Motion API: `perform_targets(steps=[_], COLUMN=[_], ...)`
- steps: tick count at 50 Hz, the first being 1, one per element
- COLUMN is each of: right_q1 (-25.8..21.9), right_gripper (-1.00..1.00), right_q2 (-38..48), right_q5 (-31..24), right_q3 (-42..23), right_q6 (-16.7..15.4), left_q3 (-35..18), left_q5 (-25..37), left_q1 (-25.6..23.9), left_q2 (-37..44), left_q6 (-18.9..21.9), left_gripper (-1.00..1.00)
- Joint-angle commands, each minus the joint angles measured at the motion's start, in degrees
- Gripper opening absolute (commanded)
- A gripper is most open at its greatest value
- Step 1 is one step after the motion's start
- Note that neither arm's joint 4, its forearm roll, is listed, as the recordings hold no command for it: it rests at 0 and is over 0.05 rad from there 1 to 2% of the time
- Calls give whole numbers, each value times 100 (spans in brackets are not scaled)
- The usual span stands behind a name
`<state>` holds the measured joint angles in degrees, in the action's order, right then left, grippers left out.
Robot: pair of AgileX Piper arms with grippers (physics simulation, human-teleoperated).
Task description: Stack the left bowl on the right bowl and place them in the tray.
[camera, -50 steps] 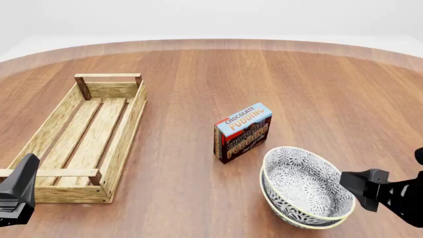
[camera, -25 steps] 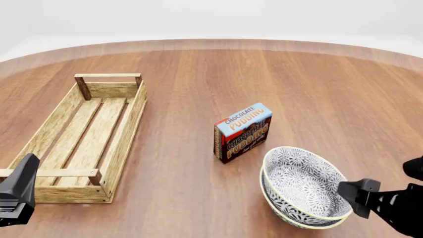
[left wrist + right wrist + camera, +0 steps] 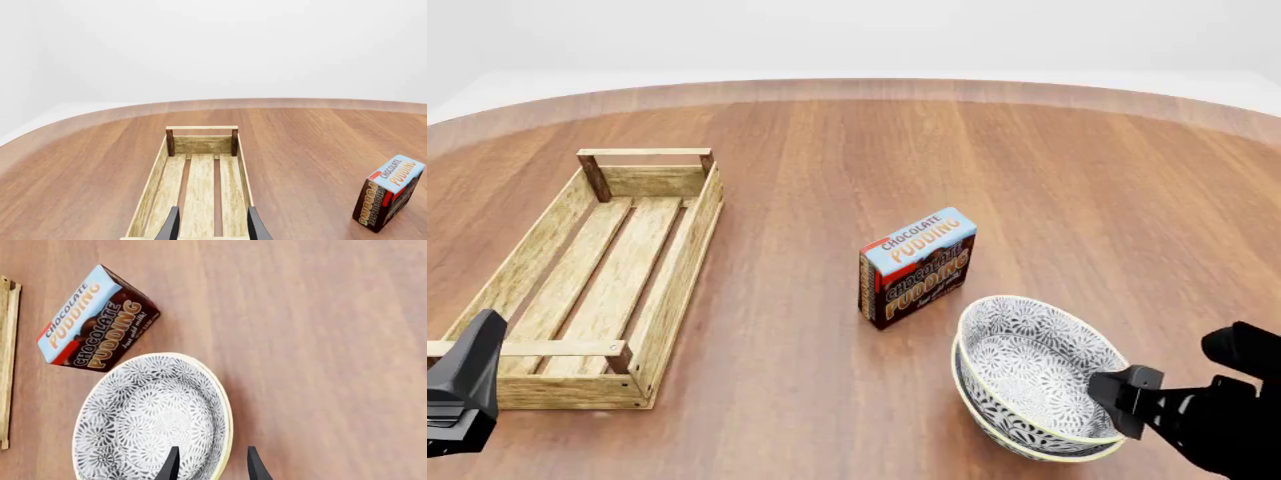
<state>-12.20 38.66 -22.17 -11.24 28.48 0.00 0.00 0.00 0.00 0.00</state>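
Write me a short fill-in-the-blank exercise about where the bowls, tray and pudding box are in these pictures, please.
1. The two bowls are already ____, one inside the other.
2. The tray holds ____ bowls.
3. The pudding box stands between the tray and the ____.
4. The right gripper straddles the bowls' ____.

Missing words: stacked; no; bowls; rim

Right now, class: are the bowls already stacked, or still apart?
Stacked. In the front view one patterned bowl nests inside the other, two rims showing, on the table beside the pudding box, outside the tray.
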Motion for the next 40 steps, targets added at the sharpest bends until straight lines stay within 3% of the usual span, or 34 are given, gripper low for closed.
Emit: perform_targets(steps=[1, 40], right_q1=[-36, -465], right_gripper=[100, 100], right_q2=[436, 1995], right_q5=[517, 2443], right_q3=[155, 780], right_q6=[63, 426], left_q3=[0, 0], left_q5=[0, 0], left_q1=[0, 0], left_q2=[0, 0], left_q6=[0, 0], left_gripper=[100, 100])
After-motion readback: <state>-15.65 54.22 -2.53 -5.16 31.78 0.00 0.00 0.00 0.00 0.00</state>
